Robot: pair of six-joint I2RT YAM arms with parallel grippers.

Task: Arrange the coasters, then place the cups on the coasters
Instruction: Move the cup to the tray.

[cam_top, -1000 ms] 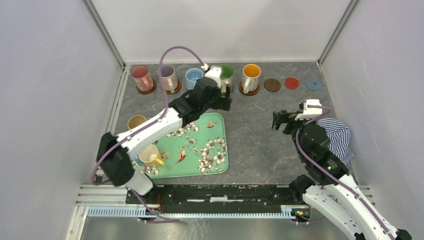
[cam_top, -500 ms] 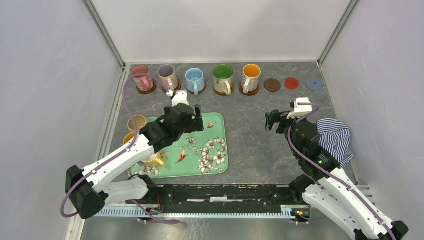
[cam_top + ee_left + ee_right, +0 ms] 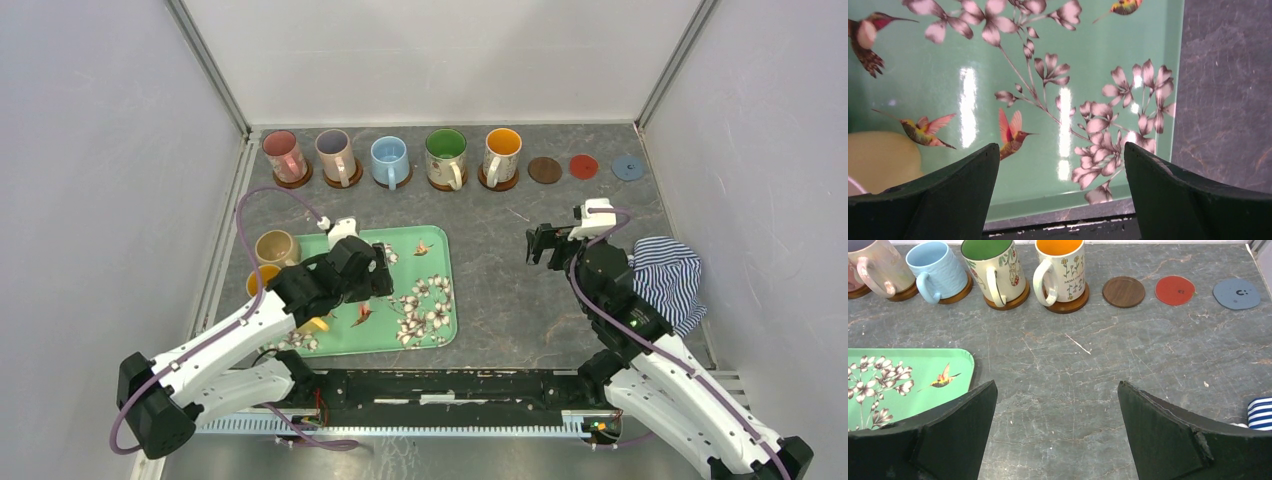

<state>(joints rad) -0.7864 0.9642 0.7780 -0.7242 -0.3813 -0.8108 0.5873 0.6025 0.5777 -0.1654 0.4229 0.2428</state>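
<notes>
Five cups stand on wooden coasters along the back: pink [image 3: 283, 155], lilac [image 3: 336, 155], light blue [image 3: 389, 160], green [image 3: 446, 157] and orange [image 3: 502, 155]. To their right lie three bare coasters: dark brown [image 3: 545, 170], red [image 3: 583, 166] and blue-grey [image 3: 628, 166]. A tan cup [image 3: 275, 246] stands on the tray's back left corner. My left arm hides most of a yellow cup [image 3: 878, 155] on the tray. The left gripper [image 3: 383, 272] hangs open over the tray, holding nothing. The right gripper [image 3: 545, 245] is open over bare table, facing the cup row.
The green floral tray [image 3: 420, 300] fills the near left. An orange-rimmed cup [image 3: 262, 278] peeks out at its left edge. A striped cloth [image 3: 665, 280] lies at the right, beside my right arm. White walls close in the back and sides.
My left arm has drawn back from the green cup at the back row to above the tray, empty. The right gripper has drifted slightly left.
</notes>
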